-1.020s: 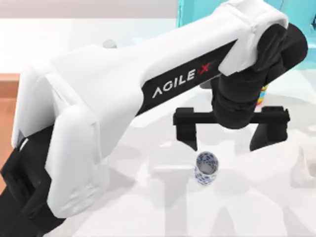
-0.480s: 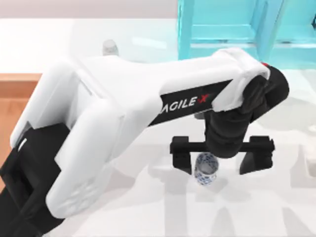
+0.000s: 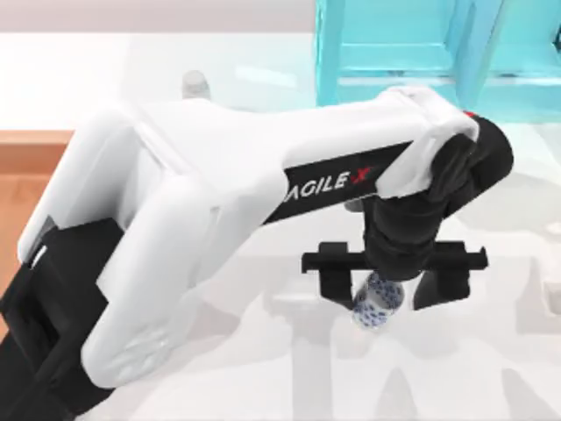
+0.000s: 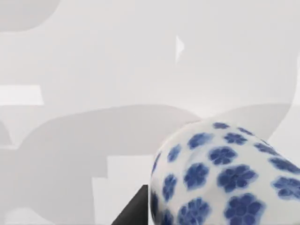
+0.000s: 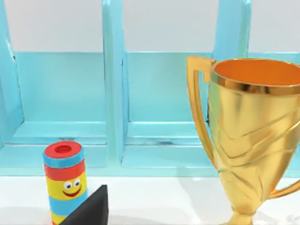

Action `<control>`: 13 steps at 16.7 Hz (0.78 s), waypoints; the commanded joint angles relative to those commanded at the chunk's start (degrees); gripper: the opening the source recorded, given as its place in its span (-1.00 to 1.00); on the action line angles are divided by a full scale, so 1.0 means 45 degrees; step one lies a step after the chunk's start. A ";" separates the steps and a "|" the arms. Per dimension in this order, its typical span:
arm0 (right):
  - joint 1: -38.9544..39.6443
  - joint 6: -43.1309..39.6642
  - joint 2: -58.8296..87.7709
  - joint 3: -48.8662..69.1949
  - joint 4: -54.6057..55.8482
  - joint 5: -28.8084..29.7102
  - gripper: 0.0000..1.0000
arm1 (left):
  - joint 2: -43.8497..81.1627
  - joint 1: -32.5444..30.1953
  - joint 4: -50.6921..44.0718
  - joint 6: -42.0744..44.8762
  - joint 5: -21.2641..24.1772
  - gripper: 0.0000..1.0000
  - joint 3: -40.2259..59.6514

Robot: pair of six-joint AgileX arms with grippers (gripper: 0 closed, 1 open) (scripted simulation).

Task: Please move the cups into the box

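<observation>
Table (image 3: 263,368): pale white surface carrying everything in the top view.
Left arm (image 3: 219,202): large white AgileX arm reaching from the table's near left corner toward the middle.
Shelf frame (image 3: 394,53): turquoise, standing along the table's far edge toward the right.
Wooden box (image 3: 22,167): light-brown corner showing at the table's left edge, well apart from the cup.
Gold trophy (image 5: 253,136): seen by the right wrist camera, in front of the shelf frame.
Striped cylinder (image 5: 64,180): rainbow bands with a smiling face, beside the trophy.
Left gripper (image 3: 386,289): lowered over the floral cup, black fingers closing in, one on either side of it.
Floral cup (image 3: 379,304): white with blue flowers, near the middle of the table, between the fingers; looks tilted.
Right gripper (image 5: 86,208): only a dark fingertip shows, finger state cannot be told.
Step in hand: likely grasping the floral cup.
Next move: probably close on the cup, lift, carry it to the box.
</observation>
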 joint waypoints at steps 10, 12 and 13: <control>0.0000 0.0000 0.0000 0.0000 0.0000 0.0000 1.00 | 0.0000 0.0000 0.0000 0.0000 0.0000 -1.00 0.0000; 0.0000 0.0000 0.0000 0.0000 0.0000 0.0000 1.00 | 0.0000 0.0000 0.0000 0.0000 0.0000 -1.00 0.0000; 0.0000 0.0000 0.0000 0.0000 0.0000 0.0000 1.00 | 0.0000 0.0000 0.0000 0.0000 0.0000 -1.00 0.0000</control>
